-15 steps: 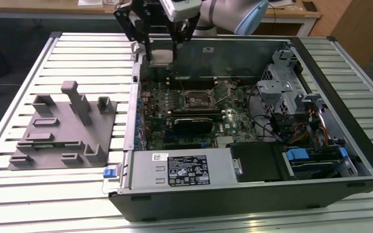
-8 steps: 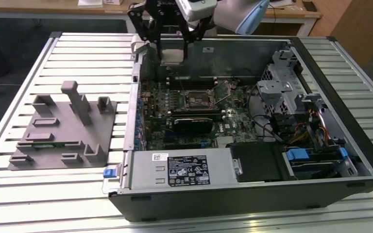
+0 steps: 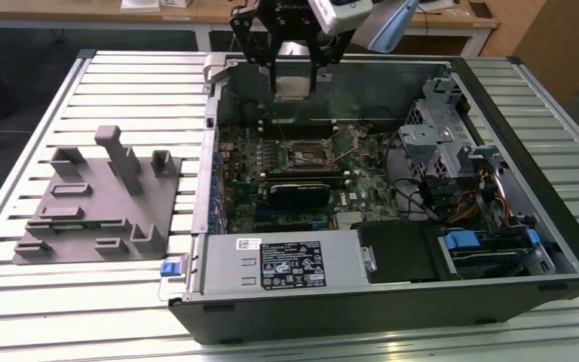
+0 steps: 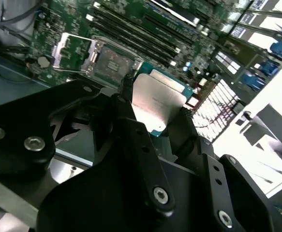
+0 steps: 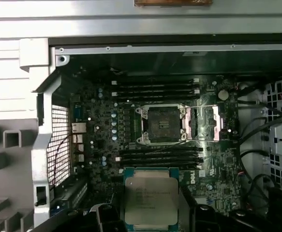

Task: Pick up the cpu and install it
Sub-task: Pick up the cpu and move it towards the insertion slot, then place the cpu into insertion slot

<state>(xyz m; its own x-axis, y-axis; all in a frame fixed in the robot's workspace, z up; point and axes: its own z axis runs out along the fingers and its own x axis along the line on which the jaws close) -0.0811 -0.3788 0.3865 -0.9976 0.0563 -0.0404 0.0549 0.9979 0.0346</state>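
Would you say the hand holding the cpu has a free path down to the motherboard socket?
Probably yes: the hand holds the cpu above the open case, and the socket lies uncovered, its retention frame swung aside.

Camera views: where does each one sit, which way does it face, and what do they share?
Exterior view: off the arm, raised, looking down into the open computer case; the gripper hangs above, clamping the cpu.
Second wrist view: on the wrist, looking obliquely along the black fingers, past the cpu, toward the open socket.
First wrist view: on the wrist, facing squarely down onto the motherboard; fingers flank the cpu.
Shared: all three show cpu and socket.
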